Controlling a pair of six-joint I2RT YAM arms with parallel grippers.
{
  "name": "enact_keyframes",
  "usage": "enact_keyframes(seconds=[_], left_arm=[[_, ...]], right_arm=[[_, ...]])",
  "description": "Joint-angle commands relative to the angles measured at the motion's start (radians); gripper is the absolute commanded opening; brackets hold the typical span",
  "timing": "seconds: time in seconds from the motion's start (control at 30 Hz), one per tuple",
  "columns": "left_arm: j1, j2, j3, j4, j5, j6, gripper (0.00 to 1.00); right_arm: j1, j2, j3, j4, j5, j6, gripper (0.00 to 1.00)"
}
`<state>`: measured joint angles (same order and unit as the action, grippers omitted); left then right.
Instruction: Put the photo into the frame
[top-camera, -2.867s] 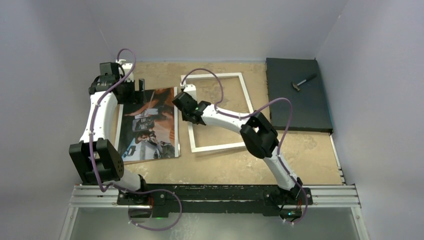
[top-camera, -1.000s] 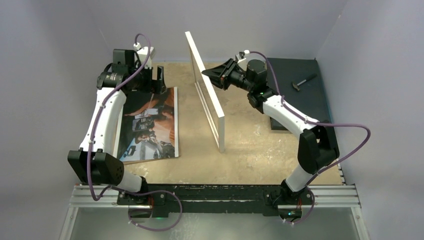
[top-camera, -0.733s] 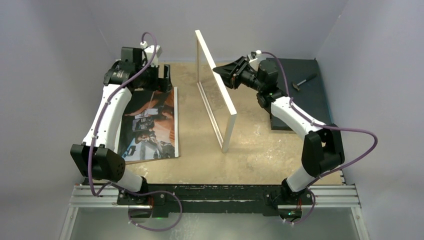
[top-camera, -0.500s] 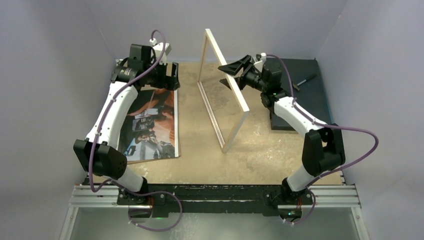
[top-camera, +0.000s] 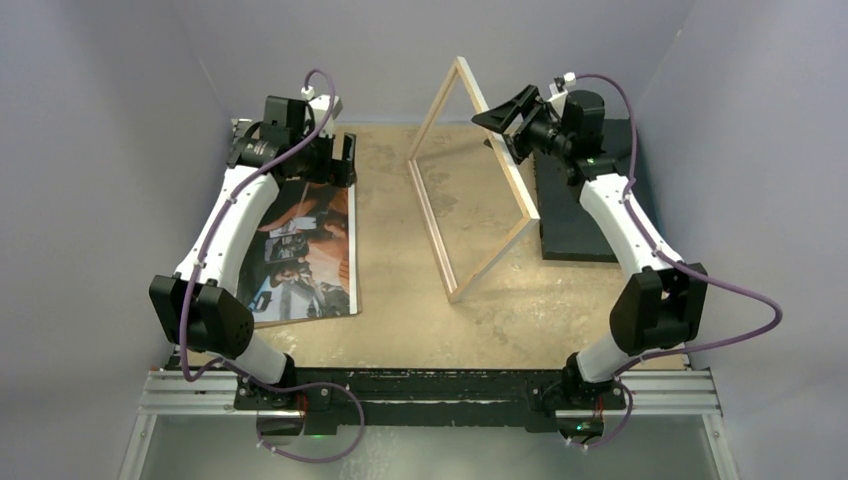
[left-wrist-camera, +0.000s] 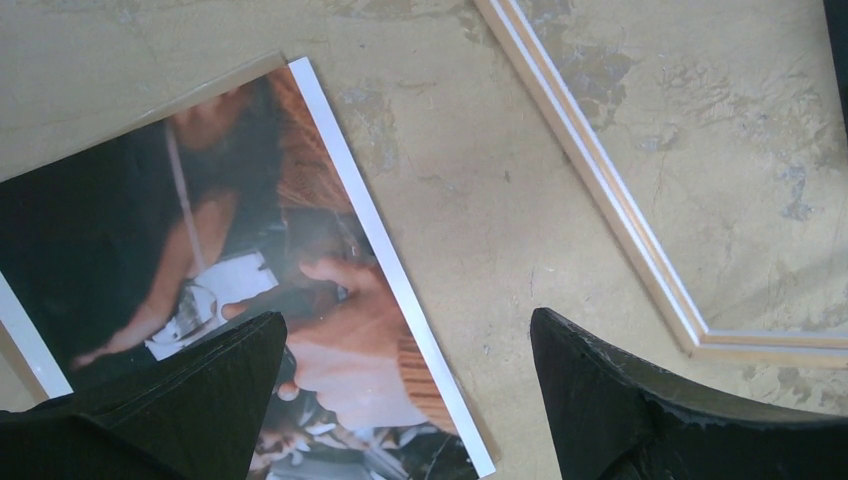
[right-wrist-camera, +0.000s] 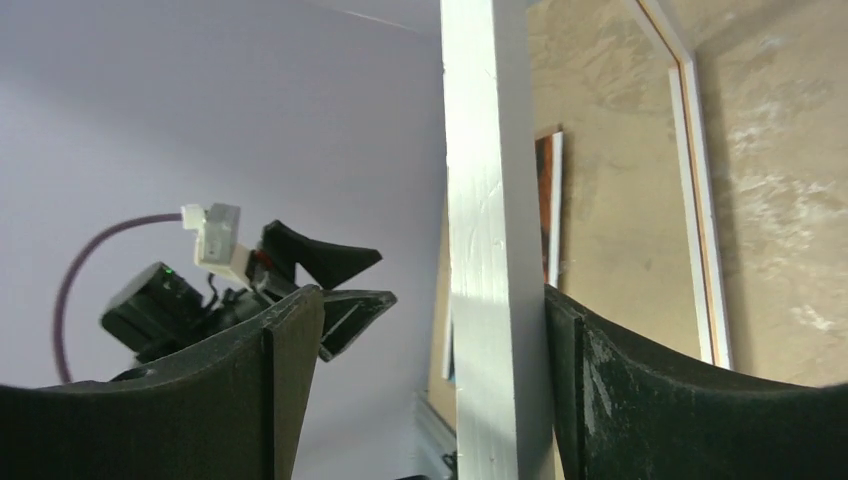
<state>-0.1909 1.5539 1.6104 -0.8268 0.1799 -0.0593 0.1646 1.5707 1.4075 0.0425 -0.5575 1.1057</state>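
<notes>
The photo (top-camera: 300, 250) lies face up at the left of the table, a dark and orange-brown print with a white border (left-wrist-camera: 200, 280). My left gripper (top-camera: 340, 160) hovers open over its far right corner; in the left wrist view its empty jaws (left-wrist-camera: 410, 400) straddle the photo's white edge. The frame (top-camera: 492, 258) stands on one long edge mid-table and tilts to the right, wood-coloured back showing. Its raised rail (right-wrist-camera: 490, 250) sits between the jaws of my open right gripper (right-wrist-camera: 425, 300) and leans on one finger (right-wrist-camera: 600, 390), with a clear gap to the other. That gripper (top-camera: 505, 128) is high at the back.
A black slab (top-camera: 560, 230) lies at the back right, partly under my right arm. A brown board's edge (top-camera: 300, 319) shows under the photo. Lavender walls close in on three sides. A metal rail (top-camera: 430, 395) runs along the near edge.
My right gripper has opened and drawn back to the right. The frame has tipped from near upright further to the right. My left gripper has shifted slightly right over the photo's corner.
</notes>
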Motion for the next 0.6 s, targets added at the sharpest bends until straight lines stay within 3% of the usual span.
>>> enact_keyframes(seconds=[0.0, 0.17, 0.4, 0.57], left_arm=[[0.001, -0.026, -0.015, 0.038, -0.006, 0.012, 0.91], [0.000, -0.030, -0.030, 0.046, -0.003, 0.011, 0.90], [0.001, -0.046, -0.062, 0.051, -0.015, 0.030, 0.89], [0.001, -0.053, -0.069, 0.052, -0.018, 0.032, 0.89]], right_arm=[[0.012, -0.029, 0.039, -0.157, 0.061, -0.222, 0.75], [0.012, -0.030, -0.004, -0.200, 0.089, -0.281, 0.60], [0.012, -0.044, -0.021, -0.272, 0.247, -0.409, 0.70], [0.012, -0.059, -0.066, -0.280, 0.279, -0.455, 0.60]])
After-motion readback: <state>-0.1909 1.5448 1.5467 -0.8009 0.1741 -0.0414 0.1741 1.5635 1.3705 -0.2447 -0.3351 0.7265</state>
